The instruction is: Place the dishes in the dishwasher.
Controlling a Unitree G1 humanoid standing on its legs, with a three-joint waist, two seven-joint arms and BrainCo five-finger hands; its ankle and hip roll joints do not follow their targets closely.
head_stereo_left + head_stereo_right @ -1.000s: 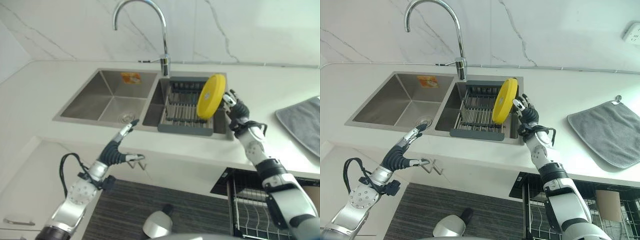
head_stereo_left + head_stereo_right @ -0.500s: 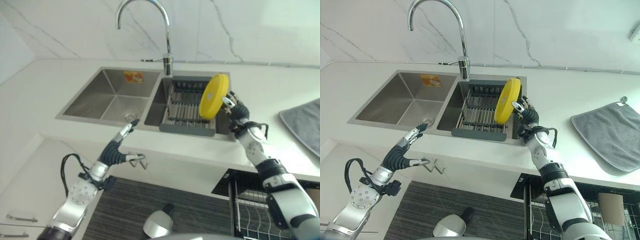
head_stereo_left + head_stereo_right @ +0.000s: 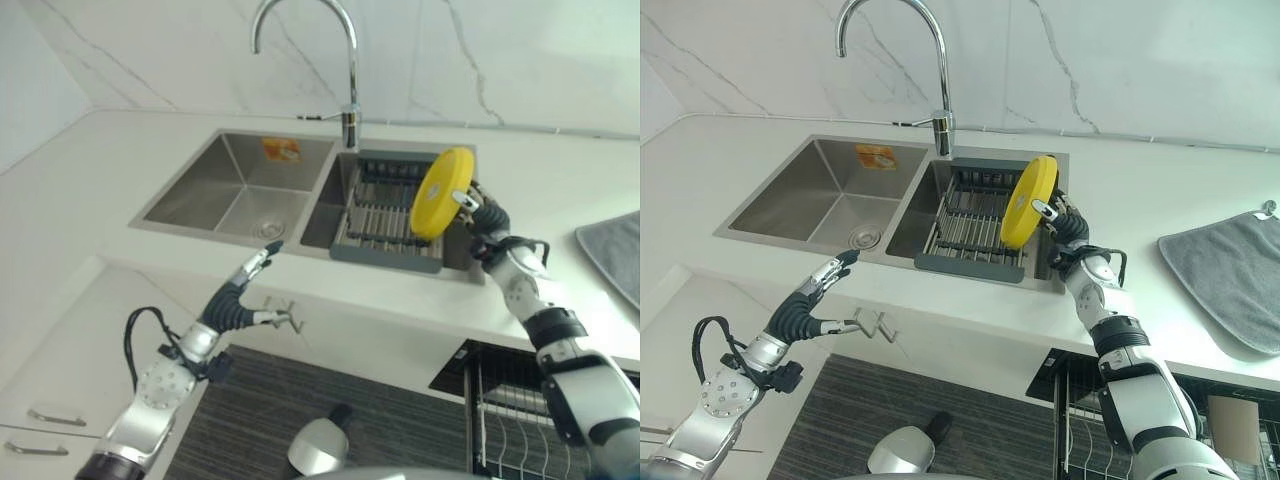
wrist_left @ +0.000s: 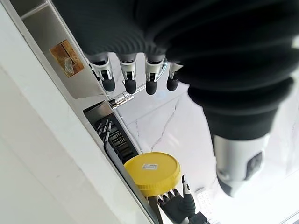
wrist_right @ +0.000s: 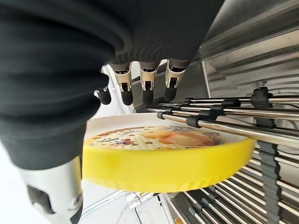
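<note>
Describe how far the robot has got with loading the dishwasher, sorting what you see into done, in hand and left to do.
Done: nothing is loaded yet; the dishwasher rack at lower right shows no dishes. In hand: nothing yet; the right hand is open around the yellow plate on edge in the drying rack in the sink. The left hand hangs open by the counter edge. Left: carrying the plate down into the dishwasher rack.

No legible text — sink sticker [image 3: 281, 150], plate [image 5: 163, 154] print unreadable.

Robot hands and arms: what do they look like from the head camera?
Both arms are silver-grey jointed segments with dark bands. The left robot hand and right robot hand each have silver fingers with dark tips and a dark ribbed cover over the wrist.
</note>
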